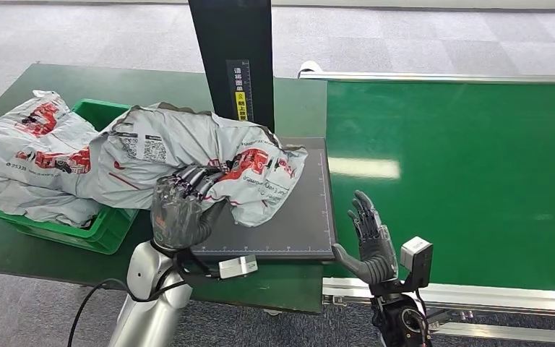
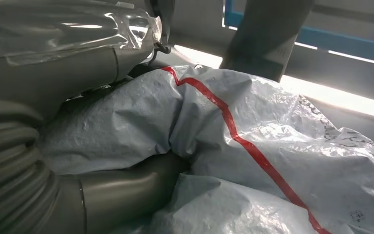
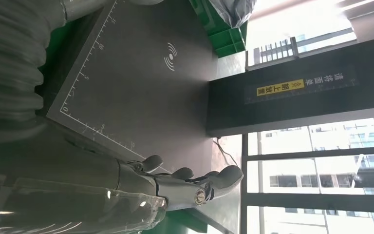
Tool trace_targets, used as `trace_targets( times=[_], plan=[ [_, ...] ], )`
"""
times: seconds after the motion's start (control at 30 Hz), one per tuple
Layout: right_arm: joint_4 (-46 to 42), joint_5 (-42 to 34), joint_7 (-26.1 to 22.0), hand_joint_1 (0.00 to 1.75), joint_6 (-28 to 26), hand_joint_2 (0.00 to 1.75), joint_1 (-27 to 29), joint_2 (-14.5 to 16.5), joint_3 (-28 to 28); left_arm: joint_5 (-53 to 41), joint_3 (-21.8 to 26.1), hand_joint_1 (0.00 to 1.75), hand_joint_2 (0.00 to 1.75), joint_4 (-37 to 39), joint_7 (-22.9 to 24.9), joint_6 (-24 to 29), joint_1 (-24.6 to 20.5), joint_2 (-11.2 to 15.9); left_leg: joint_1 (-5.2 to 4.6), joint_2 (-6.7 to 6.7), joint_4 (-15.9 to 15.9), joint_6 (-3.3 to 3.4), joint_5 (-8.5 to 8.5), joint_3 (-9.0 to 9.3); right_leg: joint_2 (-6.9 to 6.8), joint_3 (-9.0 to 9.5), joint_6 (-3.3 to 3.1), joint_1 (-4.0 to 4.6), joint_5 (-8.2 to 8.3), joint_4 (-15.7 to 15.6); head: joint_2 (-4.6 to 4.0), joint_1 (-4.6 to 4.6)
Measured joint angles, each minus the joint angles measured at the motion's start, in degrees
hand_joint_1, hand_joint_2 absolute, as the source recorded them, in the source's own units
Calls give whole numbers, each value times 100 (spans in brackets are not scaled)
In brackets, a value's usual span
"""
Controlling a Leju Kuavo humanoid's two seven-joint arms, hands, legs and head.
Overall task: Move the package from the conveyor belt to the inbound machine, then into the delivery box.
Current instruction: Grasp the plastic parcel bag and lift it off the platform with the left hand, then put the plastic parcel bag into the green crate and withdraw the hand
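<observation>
Left hand (image 1: 181, 210) grips crinkled grey plastic package (image 1: 209, 155) | right hand (image 1: 367, 242) spread

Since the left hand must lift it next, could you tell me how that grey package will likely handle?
The package looks floppy: its film creases and bunches where the left hand grips it. It will probably sag and drag over the green box. The glossy plastic may be slippery.

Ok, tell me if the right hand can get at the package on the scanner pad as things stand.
Probably yes. The right hand hangs open beside the dark pad, with bare pad between it and the package. The left hand already grips the package's near edge.
</observation>
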Motion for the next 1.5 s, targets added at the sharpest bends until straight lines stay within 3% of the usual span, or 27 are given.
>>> trace_targets(
  times=[0.1,0.17,0.27,0.43,0.53,0.6,0.73,0.9,0.97,1.13,1.33,1.5],
  plan=[
    [26,-6,-21,0,-24,175,-1,1,0,-278,41,175,175,-384,-57,0,15,-15,0,0,0,0,0,0,0,-1,0,0,0,0,0,1],
    [52,-8,-67,0,-52,175,1,1,0,-611,11,175,175,-648,167,0,-55,-11,-1,0,1,0,0,0,-1,-2,0,-1,0,0,0,1],
    [80,-19,-128,0,-78,175,7,-3,-2,-1256,-169,175,175,-774,1184,-1,-457,92,-1,-3,2,0,1,-1,-3,-3,0,-1,1,0,0,2],
    [84,-70,-172,0,-79,175,36,-44,-5,-1673,-657,175,175,-329,3032,-210,-1608,581,0,-1,2,-1,5,8,-2,2,-1,0,3,0,-1,0],
    [74,-93,-165,0,-73,175,79,-88,-7,-1701,-1018,175,175,315,4278,-874,-2398,852,1,-3,2,-2,8,8,-3,2,-2,1,4,1,-1,2],
    [67,-102,-140,0,-60,175,106,-115,-8,-1702,-1255,175,175,933,4868,-1263,-2973,971,1,0,3,-2,9,6,-2,2,-1,1,4,1,-1,1],
    [66,-102,-81,0,-43,175,119,-158,-9,-1702,-1477,175,175,2338,5452,-1936,-4023,1030,-1,6,3,-1,9,5,2,0,-1,0,6,2,0,3],
    [69,-90,1,0,-38,175,117,-187,-7,-1695,-1487,175,175,4033,6279,-3347,-4944,1074,0,7,1,-2,8,3,4,1,-2,0,5,2,-1,2],
    [85,-74,23,0,-36,175,115,-189,3,-1665,-1429,175,175,4537,6576,-3826,-5109,1152,1,18,0,-2,8,6,12,1,-3,1,6,3,0,2],
    [192,-17,30,0,-34,175,70,-181,77,-1405,-1099,175,175,5314,7003,-4386,-5185,1453,9,27,-1,-9,14,7,21,0,-6,9,7,9,0,1],
    [487,40,10,0,-22,175,-167,-135,228,-1133,-514,175,175,5759,7319,-4997,-5102,1860,9,28,-1,-11,15,0,21,-6,-6,9,7,11,0,3],
    [680,62,10,0,1,175,-327,-87,311,-1116,-207,175,175,5900,7468,-5210,-5070,2115,8,28,-1,-12,14,-3,22,-10,-6,8,7,11,0,2]
  ],
)
